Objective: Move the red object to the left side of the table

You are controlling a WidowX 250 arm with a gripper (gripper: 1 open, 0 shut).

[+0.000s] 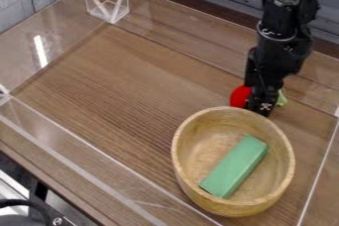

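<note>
The red object [241,96] is a small round toy lying on the brown wood-grain table [133,81] at the right, just behind the bowl. Its red left part and its green top show; the middle is hidden by the black gripper [267,93]. The gripper points straight down over it, its fingers lowered around the toy with the jaws standing wide. I see no squeeze on the toy.
A round light wooden bowl [201,173] with a green rectangular block [236,166] inside sits at the front right, close under the gripper. Low clear acrylic walls [79,175] border the table. A clear folded stand [107,5] is at the back left.
</note>
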